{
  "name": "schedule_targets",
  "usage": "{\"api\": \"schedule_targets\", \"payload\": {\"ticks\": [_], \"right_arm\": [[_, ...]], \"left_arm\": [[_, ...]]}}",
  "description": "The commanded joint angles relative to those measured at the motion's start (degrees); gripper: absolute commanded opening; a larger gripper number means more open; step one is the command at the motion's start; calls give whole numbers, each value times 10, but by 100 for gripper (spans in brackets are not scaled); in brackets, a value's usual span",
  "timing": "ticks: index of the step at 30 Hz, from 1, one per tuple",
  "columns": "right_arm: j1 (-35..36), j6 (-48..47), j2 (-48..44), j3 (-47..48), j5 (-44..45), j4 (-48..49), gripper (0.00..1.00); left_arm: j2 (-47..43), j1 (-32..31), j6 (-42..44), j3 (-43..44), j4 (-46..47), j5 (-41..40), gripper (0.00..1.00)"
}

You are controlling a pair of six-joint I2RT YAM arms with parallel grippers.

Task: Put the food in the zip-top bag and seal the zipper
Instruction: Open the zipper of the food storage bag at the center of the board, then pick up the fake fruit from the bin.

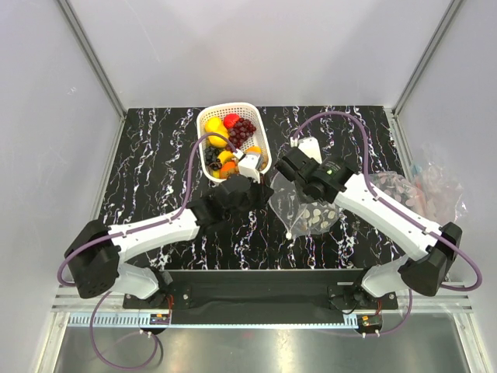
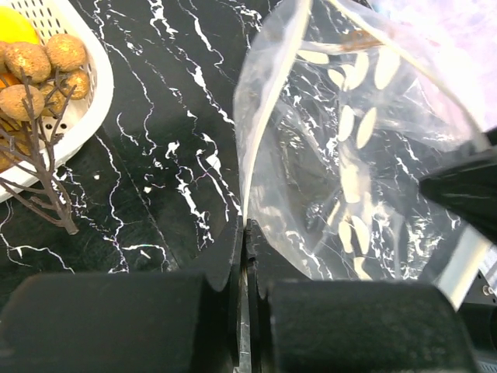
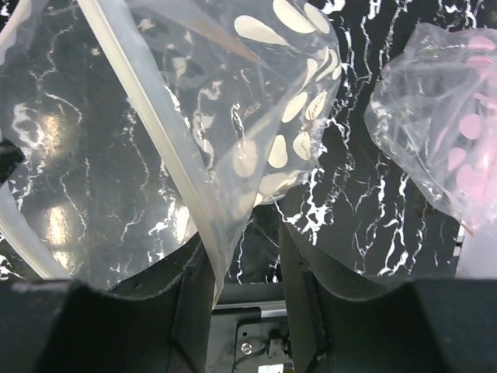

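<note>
The white lattice basket [image 1: 210, 114] at the back holds the food: a yellow lemon [image 1: 216, 128], a red strawberry [image 1: 231, 120], dark purple grapes [image 1: 244, 130] and orange pieces [image 1: 227, 165]. Tan longans [image 2: 39, 70] show in the left wrist view, inside the basket [image 2: 97, 97]. A clear zip-top bag [image 1: 307, 208] with cream ovals hangs between the arms. My left gripper [image 2: 247, 229] is shut on the bag's zipper edge [image 2: 250, 155], just in front of the basket [image 1: 250, 185]. My right gripper [image 3: 245, 241] is open; the bag's [image 3: 256, 116] other edge lies against its left finger.
A second clear bag [image 1: 423, 190] with pink dots lies at the table's right edge, also in the right wrist view [image 3: 450, 132]. A small white part [image 1: 309, 146] sits on the right gripper [image 1: 286, 165]. A bare longan stem [image 2: 43, 171] sticks out over the basket rim.
</note>
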Motion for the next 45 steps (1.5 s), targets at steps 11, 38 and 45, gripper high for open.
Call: {"api": "schedule_targets", "payload": {"ticks": [11, 38, 45], "right_arm": [[4, 42, -5, 64, 94, -124, 27], [-25, -29, 96, 122, 81, -96, 0], [-50, -48, 82, 96, 55, -42, 0]], "left_arm": [[37, 39, -11, 25, 29, 7, 0], [64, 40, -29, 67, 30, 33, 69], [10, 52, 3, 75, -40, 3, 99]]}}
